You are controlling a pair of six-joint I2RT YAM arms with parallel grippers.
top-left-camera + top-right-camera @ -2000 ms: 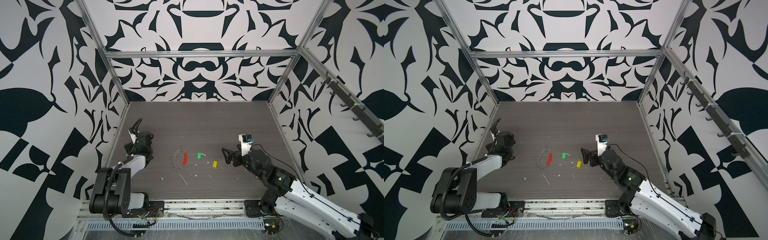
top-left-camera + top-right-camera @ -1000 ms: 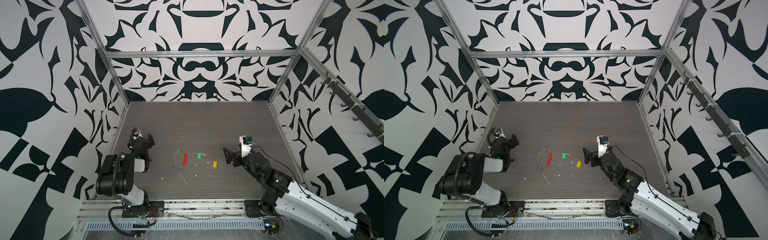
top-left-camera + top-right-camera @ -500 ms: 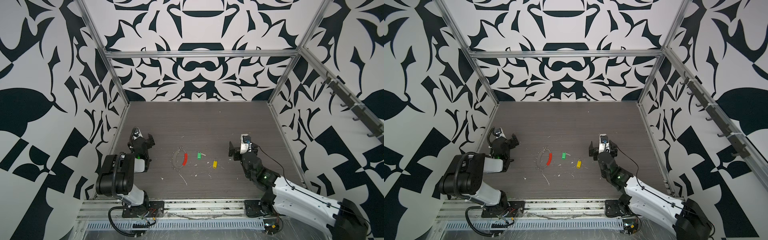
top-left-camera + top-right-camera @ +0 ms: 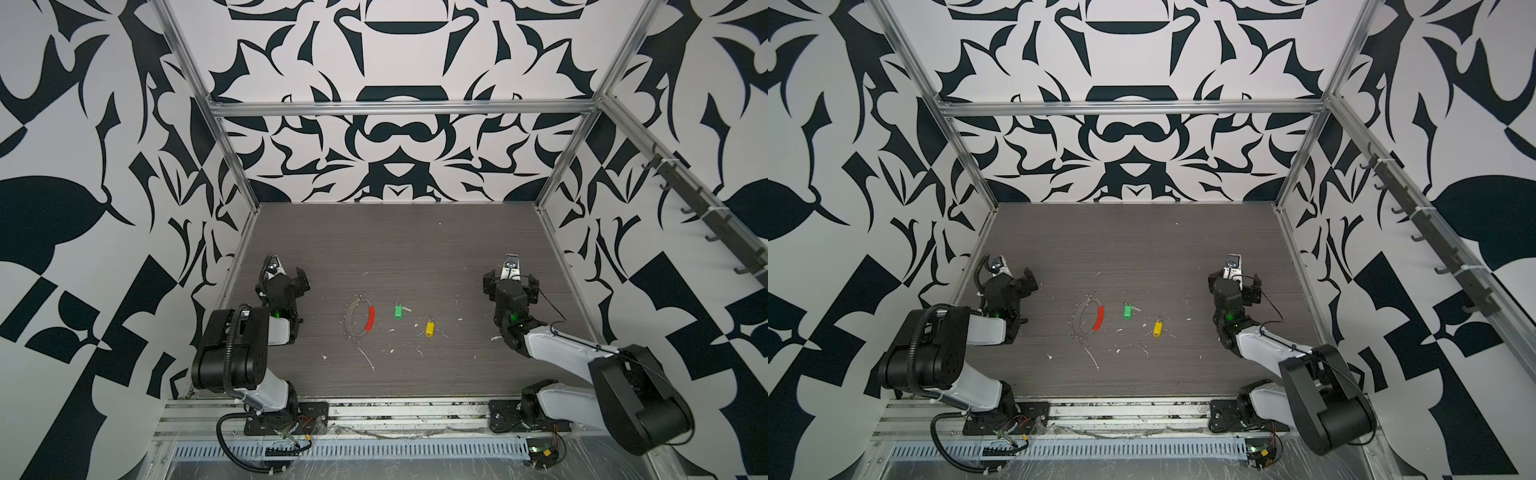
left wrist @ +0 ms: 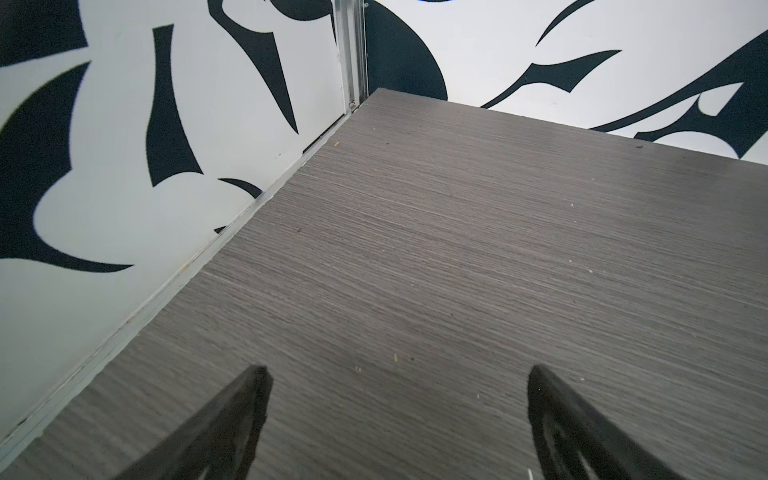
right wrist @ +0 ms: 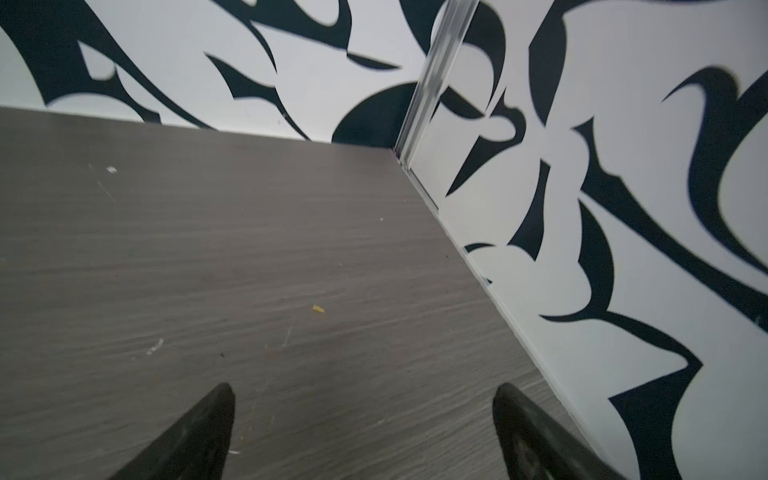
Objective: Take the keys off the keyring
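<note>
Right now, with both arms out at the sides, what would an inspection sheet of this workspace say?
Surface: dark grey wood-grain tabletop, flat.
Job's things: thin grey wire keyring with a red sleeve lies near the centre; bright green plastic key tag and yellow plastic key tag lie apart from it, towards the right arm.
Clutter: small white flecks scattered around them.
Grippers: left gripper open, empty; right gripper open, empty.
Cables: thin black cable loops off the right arm; black corrugated hose on the left arm.
Surroundings: black-and-white patterned walls, aluminium frame, row of dark hooks.
</note>
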